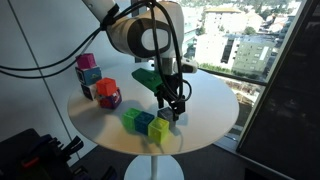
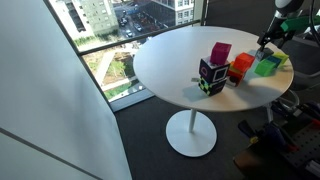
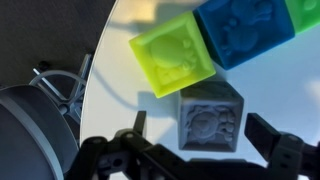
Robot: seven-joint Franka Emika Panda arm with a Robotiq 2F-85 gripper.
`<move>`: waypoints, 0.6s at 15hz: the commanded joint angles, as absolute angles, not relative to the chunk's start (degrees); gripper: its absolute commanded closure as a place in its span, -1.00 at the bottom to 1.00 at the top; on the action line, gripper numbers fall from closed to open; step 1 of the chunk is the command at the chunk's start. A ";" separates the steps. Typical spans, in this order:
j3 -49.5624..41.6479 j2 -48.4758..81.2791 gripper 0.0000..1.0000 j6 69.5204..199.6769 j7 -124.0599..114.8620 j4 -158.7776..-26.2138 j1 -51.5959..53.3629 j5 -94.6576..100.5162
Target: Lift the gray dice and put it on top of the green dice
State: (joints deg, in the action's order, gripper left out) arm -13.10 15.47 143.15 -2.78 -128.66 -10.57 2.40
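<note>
Wide-open black two-finger gripper (image 3: 205,140) at the gray dice (image 3: 210,115), close to the rim of the round white table (image 1: 205,100).

In an exterior view the table is bare toward 3 o'clock, so there is open room on that side, while a cluster of pink, teal, red and purple blocks (image 1: 104,92) fills the 9 o'clock side. The jaws are spread wide and hold nothing. In the wrist view the gray dice, a small dark gray cube, sits between the fingers with a gap on each side. The table's edge curves past near its 9 o'clock. A yellow cube (image 3: 175,55) lies just beside it at 11 o'clock and a blue cube (image 3: 240,30) at 1 o'clock. The lime-green cube, the green dice (image 3: 305,10), is past the blue one at 2 o'clock.
</note>
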 commanded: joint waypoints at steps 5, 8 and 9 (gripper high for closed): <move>-12.69 16.80 -1.00 143.93 -2.92 -127.45 -10.98 2.13; -12.70 16.97 -1.00 144.05 -2.97 -127.48 -10.94 2.22; -12.67 16.96 -0.57 144.03 -2.89 -127.50 -10.96 2.15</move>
State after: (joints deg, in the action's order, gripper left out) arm -13.05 16.34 143.44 -2.78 -128.45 -10.56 2.40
